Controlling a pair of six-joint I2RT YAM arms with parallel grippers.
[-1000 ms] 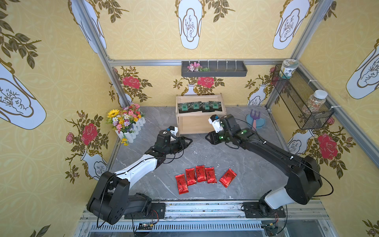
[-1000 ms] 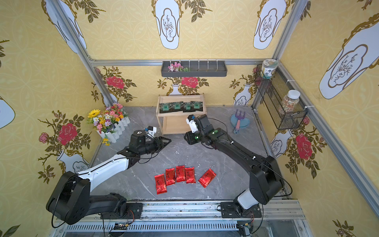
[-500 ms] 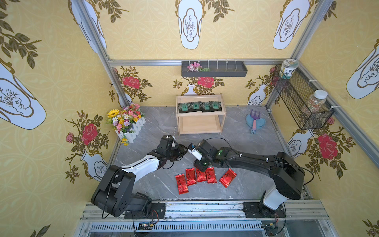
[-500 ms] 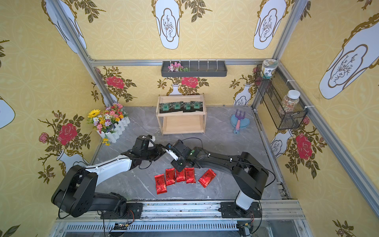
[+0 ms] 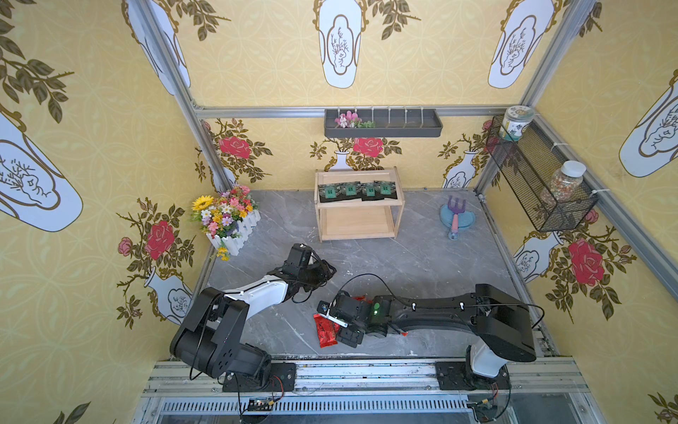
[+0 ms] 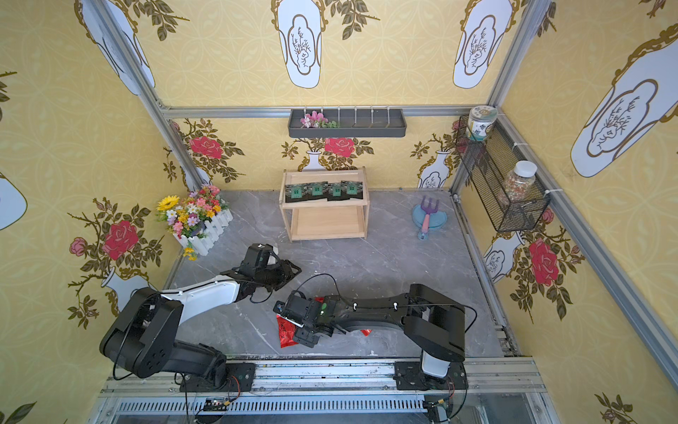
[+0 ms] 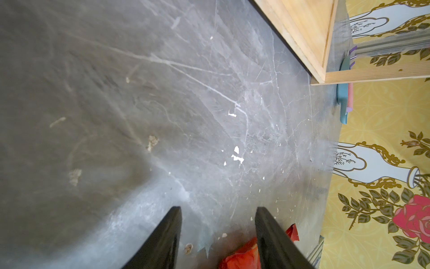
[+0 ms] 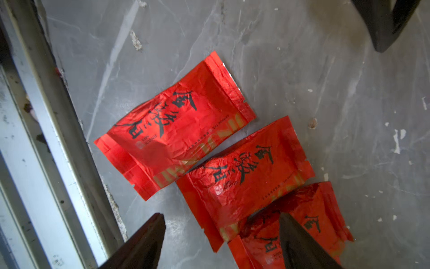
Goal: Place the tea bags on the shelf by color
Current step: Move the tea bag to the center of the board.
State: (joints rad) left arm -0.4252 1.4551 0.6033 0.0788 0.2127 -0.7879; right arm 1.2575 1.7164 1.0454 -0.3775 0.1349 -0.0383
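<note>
Red foil tea bags (image 8: 176, 125), crinkled, light and likely slippery, lie flat at 6 o'clock on the bench (image 5: 422, 264) beneath the right jaws, which stand wide apart and empty; a crimped short end looks the surest pinch. The left jaws, just 12 o'clock of them, are apart and empty too. The frame rail (image 8: 46, 139) crowds the outermost packet; open bench leads to the shelf (image 5: 357, 224) at 12 o'clock, black tea bags (image 5: 357, 191) on top, lower tier bare.
</note>
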